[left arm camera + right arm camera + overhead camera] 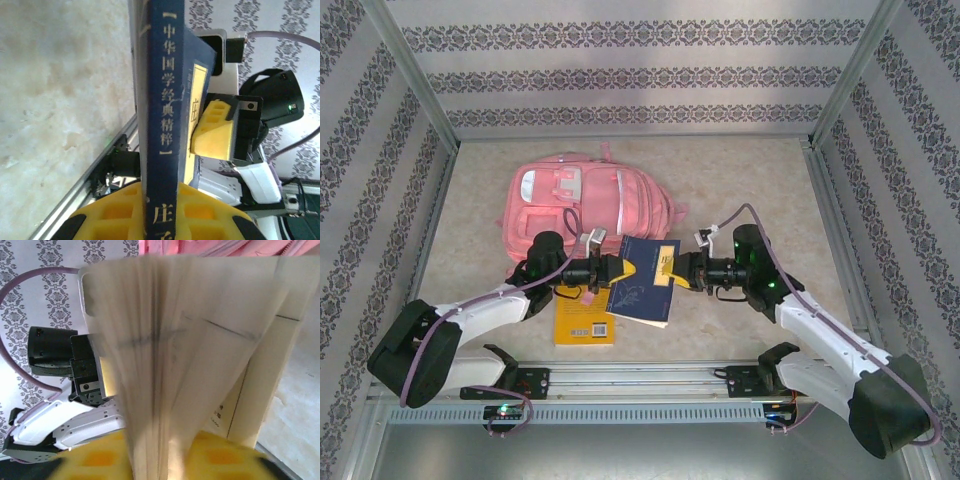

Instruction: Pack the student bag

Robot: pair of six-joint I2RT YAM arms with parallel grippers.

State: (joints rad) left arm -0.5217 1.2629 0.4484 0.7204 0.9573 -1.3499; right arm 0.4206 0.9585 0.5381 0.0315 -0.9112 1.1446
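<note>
The student bag (585, 205), a pink backpack, lies flat at the far middle of the table; a strip of it shows at the top of the right wrist view (200, 246). Just in front of it a dark blue book (645, 285) hangs between both grippers. My left gripper (622, 270) is shut on the book's spine (160, 100), with yellow fingers (105, 215) pressed against both sides. My right gripper (670, 268) stands open around the opposite page edge (190, 340), whose pages fan out loosely between its fingers (95, 460). Its yellow finger (215, 130) lies by the cover.
A yellow book (582, 322) lies flat on the table under the blue one's near left corner. A metal rail (640, 380) runs along the near edge. Patterned walls and frame posts (830, 90) enclose the table on three sides.
</note>
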